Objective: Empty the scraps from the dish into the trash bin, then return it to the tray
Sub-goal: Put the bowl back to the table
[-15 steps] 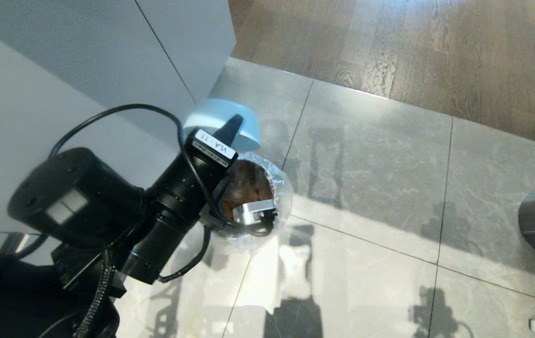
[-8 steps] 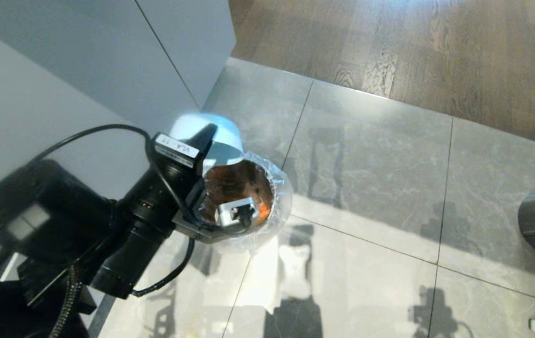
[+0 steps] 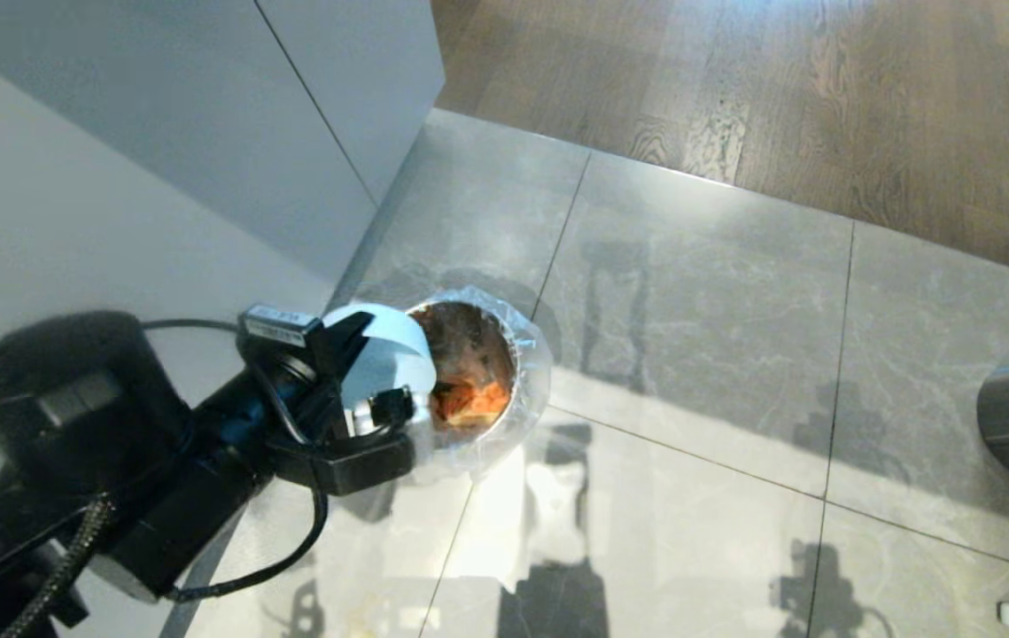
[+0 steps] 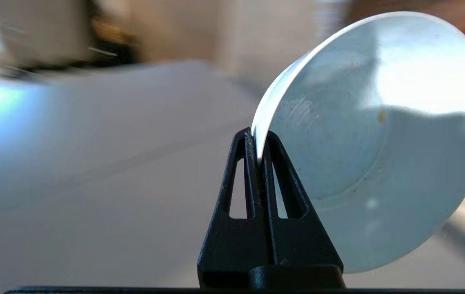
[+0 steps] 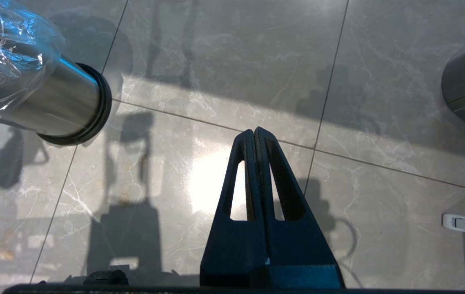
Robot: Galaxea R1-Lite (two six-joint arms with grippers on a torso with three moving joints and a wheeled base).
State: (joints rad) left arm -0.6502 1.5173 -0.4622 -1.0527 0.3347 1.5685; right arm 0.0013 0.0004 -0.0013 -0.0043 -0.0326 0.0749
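One dish is in play, pinched by its rim in the left gripper, whose two fingers are pressed together on the thin edge. In the head view the dish sits at about nine o'clock from the mouth of the trash bin, just beside it and tipped on edge. Orange scraps lie inside the bin; the white inside of the dish looks bare apart from a few specks, though blur makes that uncertain. The dish is probably light, stiff and glazed smooth, so it could slip or chip; the rim, where it is held, is the natural place to grip. The right gripper hangs closed and empty over the tiled floor. The tray is not in view.
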